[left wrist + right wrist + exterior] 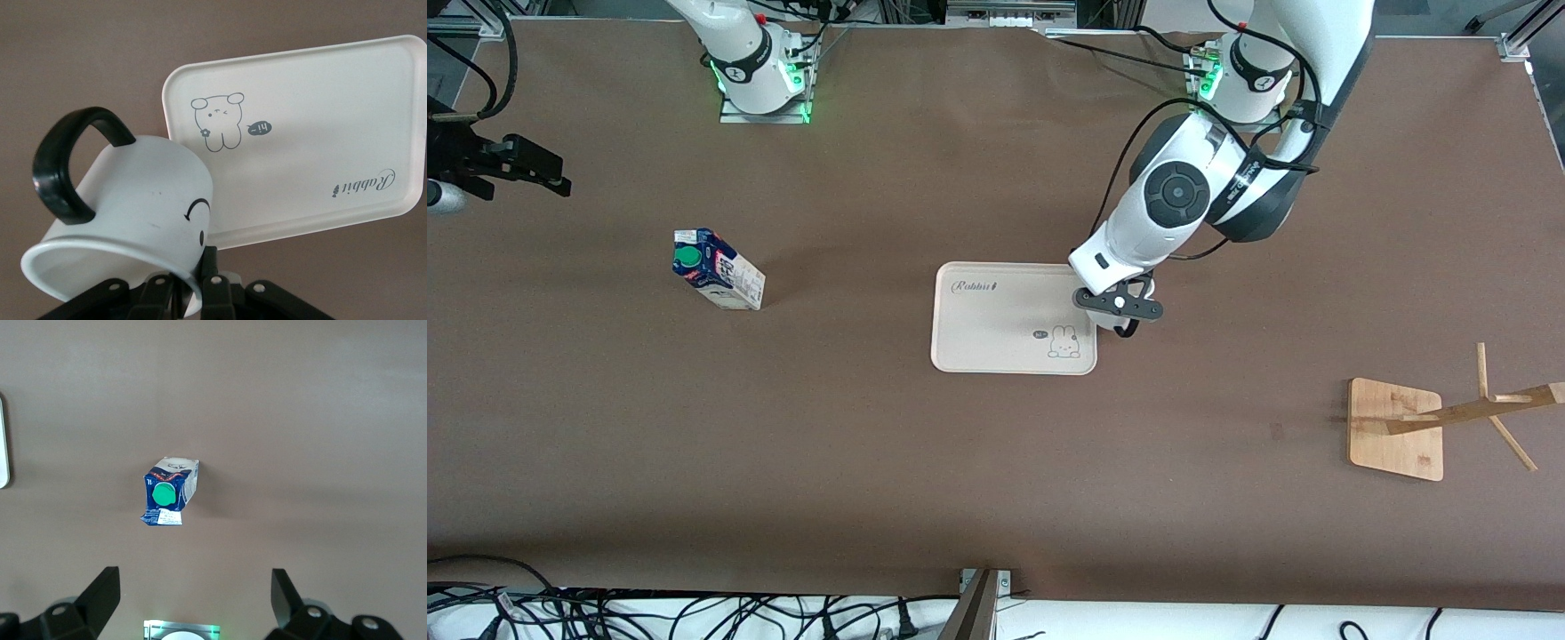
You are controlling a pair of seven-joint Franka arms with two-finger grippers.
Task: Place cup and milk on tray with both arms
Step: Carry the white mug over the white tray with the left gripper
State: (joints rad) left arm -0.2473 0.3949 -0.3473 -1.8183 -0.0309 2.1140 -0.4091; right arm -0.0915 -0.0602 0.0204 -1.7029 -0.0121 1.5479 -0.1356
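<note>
Currently neither item rests on the tray, so both placements remain to be done. Working across the front view from the right arm's end of the counter point(996, 498):

1. Right claw point(193, 600): it hangs over bare counter at the right arm's end, with the fingers spread wide and nothing between them. In the right wrist view the milk lies below and between the finger tips, well apart from them.

2. Milk point(719, 271): the carton stands on the counter toward the right arm's end, well apart from the tray, with its green cap point(163, 494) visible from above. It has not been grasped.

3. Tray point(996, 342): it lies flat near the middle of the counter and carries nothing (only its printed lettering and rabbit drawing show).

4. Left claw point(1122, 313): it hovers over the tray edge facing the left arm's end. Its fingers are closed on the rim of the cup point(133, 213), which is tilted, handle point(70, 163) upward, and held clear of the tray surface.

5. Wooden rack point(1400, 427): it stands at the left arm's end and is not part of the task.

Judged progress: the cup is in transport and close to release; the milk still requires grasp, carry and placement.
</note>
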